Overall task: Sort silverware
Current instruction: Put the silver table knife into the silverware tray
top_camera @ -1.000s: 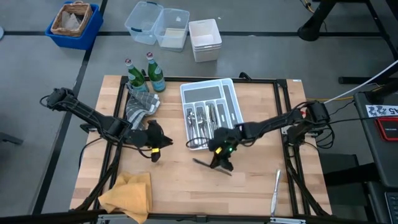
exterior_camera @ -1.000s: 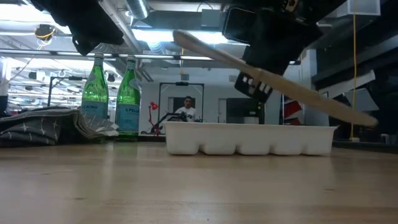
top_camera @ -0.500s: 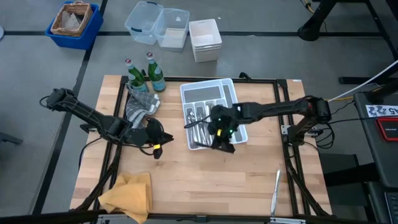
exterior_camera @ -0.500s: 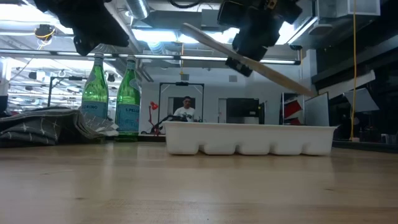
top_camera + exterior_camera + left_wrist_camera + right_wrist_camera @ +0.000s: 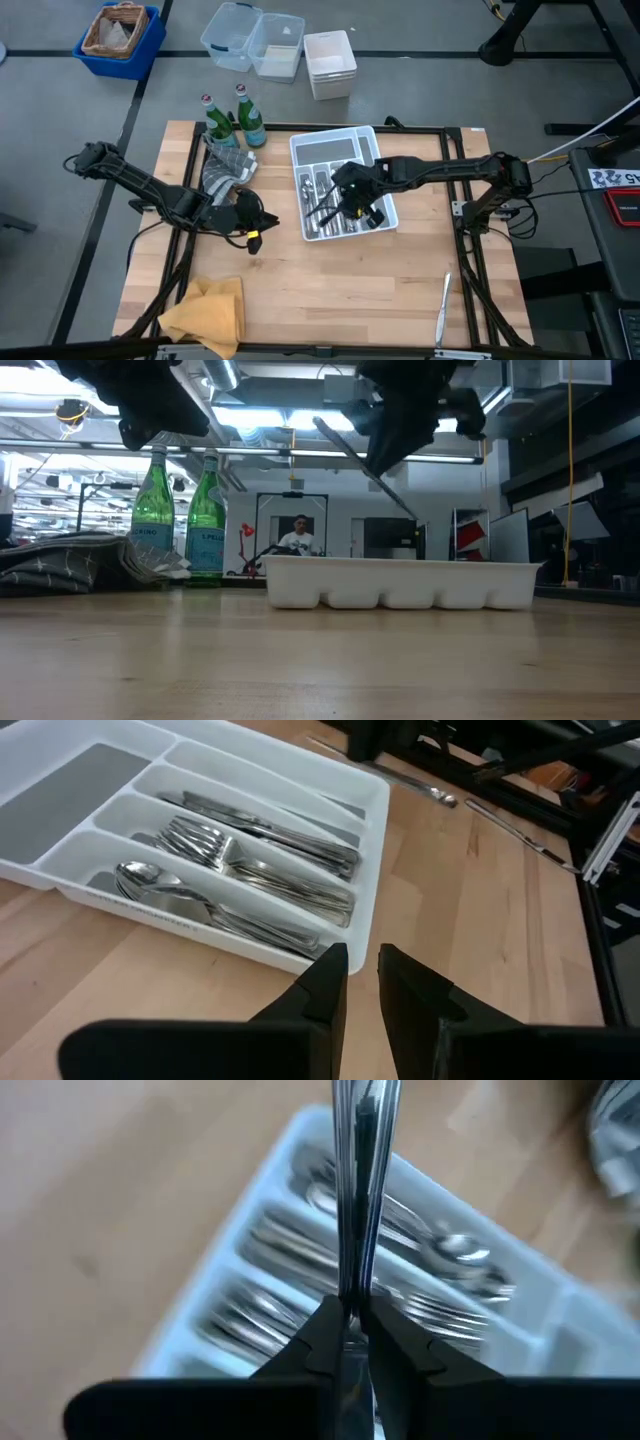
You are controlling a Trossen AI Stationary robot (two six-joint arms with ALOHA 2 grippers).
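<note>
The white tray at the table's far middle holds sorted silverware: spoons, forks and knives in separate compartments. My right gripper hangs over the tray's near half, shut on a slim piece of silverware; whether it is a knife, fork or spoon cannot be told. My left gripper waits left of the tray above the table, its fingers a narrow gap apart with nothing between them. Another piece of silverware lies flat on the table near its near right corner. My right gripper pinches the piece's shaft between its two fingers, which slant down from above. The piece runs on past the fingertips, along the fingers. It is lifted clear above the tray and slanted, one end higher than the other.
Two green bottles and a grey cloth stand at the far left. A yellow cloth lies at the near left corner. Plastic bins sit on the floor beyond the table. The near middle of the table is bare wood.
My right gripper has risen and gone from the table's middle toward the far edge, over the tray, still shut on the piece. Its wrist has rolled and tipped downward, and the piece has turned about with it, staying clear of the table.
</note>
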